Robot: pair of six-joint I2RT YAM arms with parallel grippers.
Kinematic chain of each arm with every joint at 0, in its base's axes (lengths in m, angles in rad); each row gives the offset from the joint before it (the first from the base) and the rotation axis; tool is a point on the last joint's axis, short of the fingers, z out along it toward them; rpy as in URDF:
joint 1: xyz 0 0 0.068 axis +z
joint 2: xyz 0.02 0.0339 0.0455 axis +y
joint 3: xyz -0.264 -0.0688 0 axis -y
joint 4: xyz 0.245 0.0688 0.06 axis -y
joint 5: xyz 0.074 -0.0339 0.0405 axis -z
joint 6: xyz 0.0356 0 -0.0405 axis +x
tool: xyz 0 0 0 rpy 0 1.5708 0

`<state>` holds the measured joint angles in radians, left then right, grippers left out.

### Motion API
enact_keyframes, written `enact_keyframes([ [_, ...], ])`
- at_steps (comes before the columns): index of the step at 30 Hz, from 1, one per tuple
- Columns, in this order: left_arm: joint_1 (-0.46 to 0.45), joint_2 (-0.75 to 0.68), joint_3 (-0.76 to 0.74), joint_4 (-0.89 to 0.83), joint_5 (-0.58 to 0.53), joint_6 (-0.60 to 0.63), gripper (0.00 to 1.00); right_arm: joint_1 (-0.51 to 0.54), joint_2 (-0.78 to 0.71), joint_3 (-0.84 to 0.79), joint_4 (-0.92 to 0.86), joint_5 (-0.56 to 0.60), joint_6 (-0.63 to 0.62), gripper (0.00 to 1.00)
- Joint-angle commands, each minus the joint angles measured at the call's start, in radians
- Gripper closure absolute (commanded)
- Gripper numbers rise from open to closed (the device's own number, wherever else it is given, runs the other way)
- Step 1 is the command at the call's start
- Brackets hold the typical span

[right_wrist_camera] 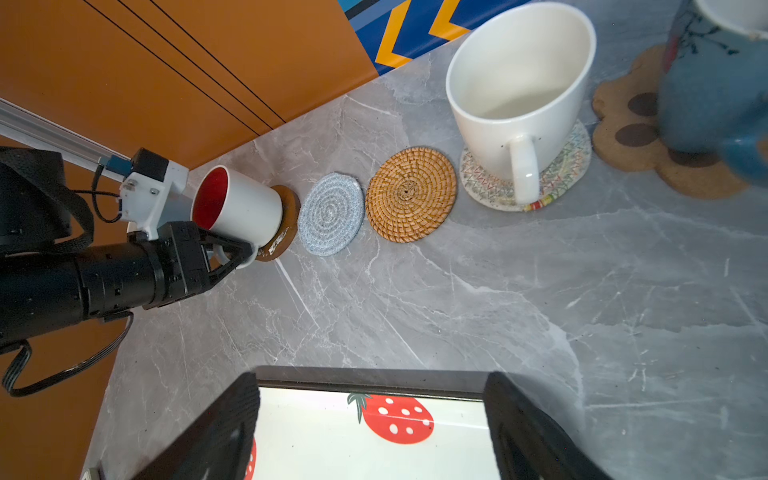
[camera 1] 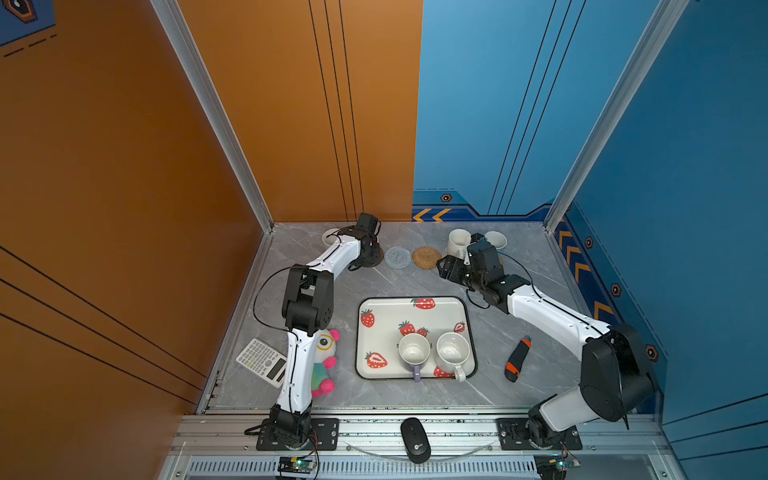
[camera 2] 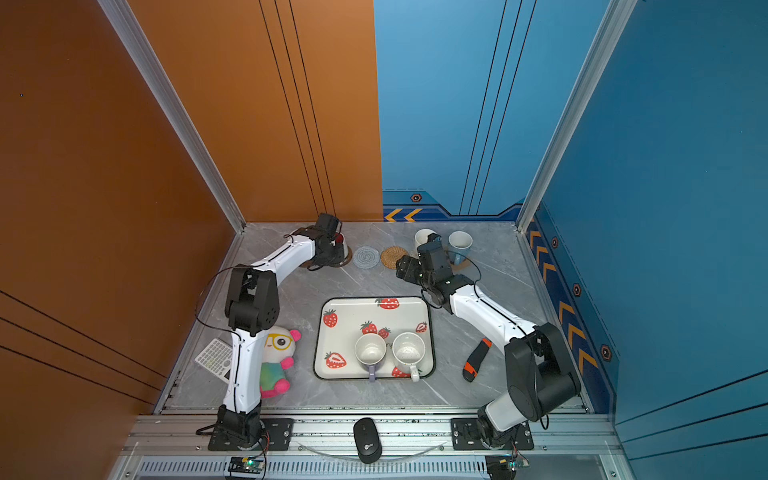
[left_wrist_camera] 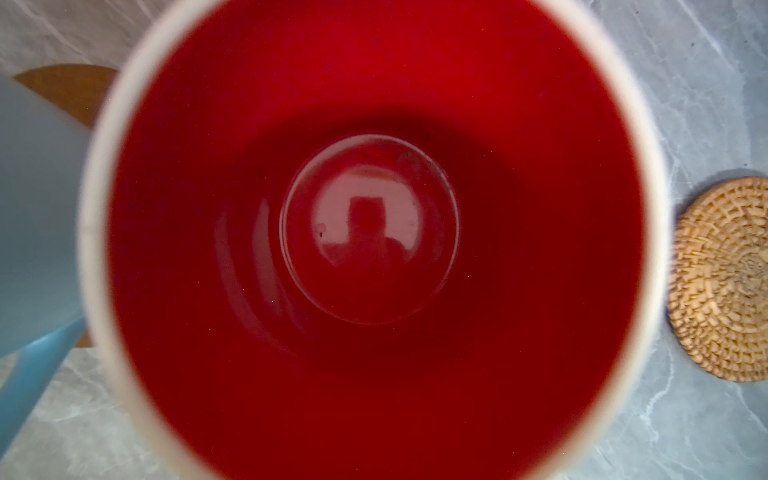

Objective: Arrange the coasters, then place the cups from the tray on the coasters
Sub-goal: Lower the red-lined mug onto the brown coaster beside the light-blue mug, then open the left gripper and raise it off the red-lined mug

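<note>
Leftward, the left pincer (right_wrist_camera: 233, 254) clenches the handle of the red-lined mug (right_wrist_camera: 241, 208) on a brown coaster (right_wrist_camera: 289, 216); the right pincer (right_wrist_camera: 372, 388) hangs released near the tray (right_wrist_camera: 316, 440).

**A grey worktop (camera 1: 399, 282) with colour all around**

The worktop is grey stone with thin white veins, like marble. Behind its far edge stands the back wall (camera 1: 291, 104). It is orange on the left half and blue on the right half, and thin black lines (camera 1: 332, 104) run up it. An orange side wall (camera 1: 104, 166) closes the left edge and a blue side wall (camera 1: 706, 208) closes the right edge. Silver metal posts (camera 1: 216, 112) rise from the two far corners. Yellow arrows (camera 1: 432, 215) sit low on the blue part. A silver metal rail (camera 1: 457, 432) runs along the near edge. The light is bright and even.
</note>
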<state>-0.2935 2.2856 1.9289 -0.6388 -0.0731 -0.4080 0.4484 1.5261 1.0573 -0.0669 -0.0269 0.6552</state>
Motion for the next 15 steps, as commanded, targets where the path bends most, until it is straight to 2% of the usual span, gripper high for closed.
enact_keyframes([
  [1,0.011,0.014,0.038,0.03,0.019,-0.012,1.0,-0.007,0.011,0.026,-0.004,-0.014,-0.001,0.17],
  [15,0.008,0.014,0.036,0.03,0.03,-0.015,0.83,-0.01,0.002,0.022,-0.006,-0.016,-0.003,0.17],
])
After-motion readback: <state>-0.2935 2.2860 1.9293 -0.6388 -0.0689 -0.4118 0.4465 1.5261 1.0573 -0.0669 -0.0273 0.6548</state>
